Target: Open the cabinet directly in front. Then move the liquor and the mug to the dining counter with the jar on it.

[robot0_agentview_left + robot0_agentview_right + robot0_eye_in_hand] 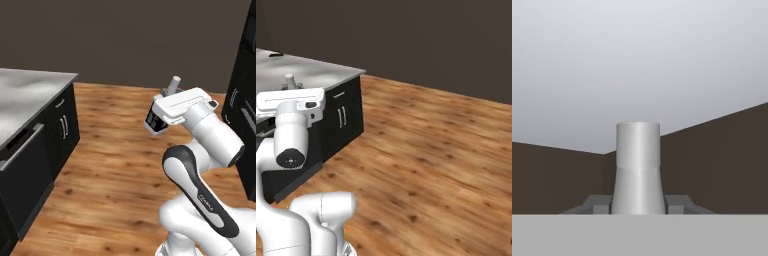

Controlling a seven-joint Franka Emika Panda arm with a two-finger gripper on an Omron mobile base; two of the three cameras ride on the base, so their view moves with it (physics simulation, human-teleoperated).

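Liquor (pixel 638 167), its pale grey neck and cap upright, rides between the robot's fingers (pixel 638 204), which are part-closed on the bottle and carried high over the wooden floor (pixel 110 165). In the left base view the neck pokes up behind the white hand; a steel-topped kitchen counter (pixel 30 95) with dark fronts stands to the left. By the look of it, the bottle is under way to the dining counter, and the mug's trip remains.

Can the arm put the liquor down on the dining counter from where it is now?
Probably not yet. The gripper is closed on the liquor, held up over bare wood floor. The near worktop has dark cabinet fronts, so the base likely must drive first.
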